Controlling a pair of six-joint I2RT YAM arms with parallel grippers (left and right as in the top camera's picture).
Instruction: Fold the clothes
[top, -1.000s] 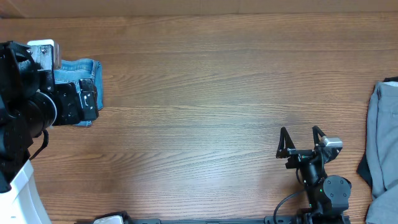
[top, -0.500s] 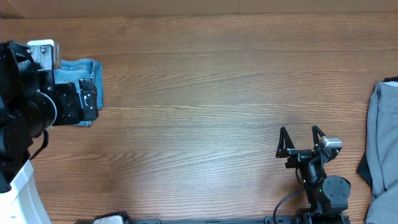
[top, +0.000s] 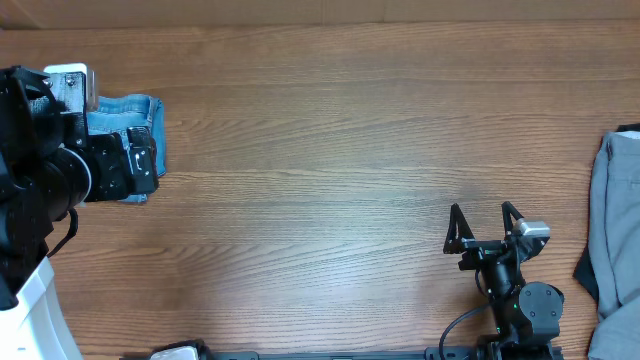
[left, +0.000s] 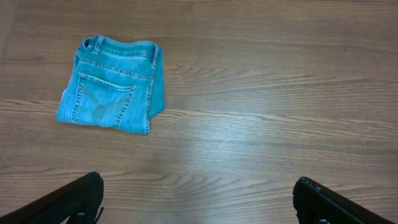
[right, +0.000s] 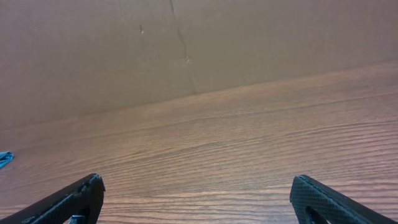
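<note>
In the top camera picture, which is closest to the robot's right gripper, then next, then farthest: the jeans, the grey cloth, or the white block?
1. Grey cloth: at the right edge of the picture, on the right side of the right gripper.
2. Jeans: way across on the left side.
3. White block: top left corner, a little past the jeans.

The table (top: 330, 150) was brown wood grain with a faint sheen. Ahead of the left claw (left: 198, 186), itself matt black plastic, the jeans (left: 115, 87) were matt blue denim. Right of the right claw (top: 482, 210), the grey garment (top: 618, 230) looked like smooth cloth.
</note>
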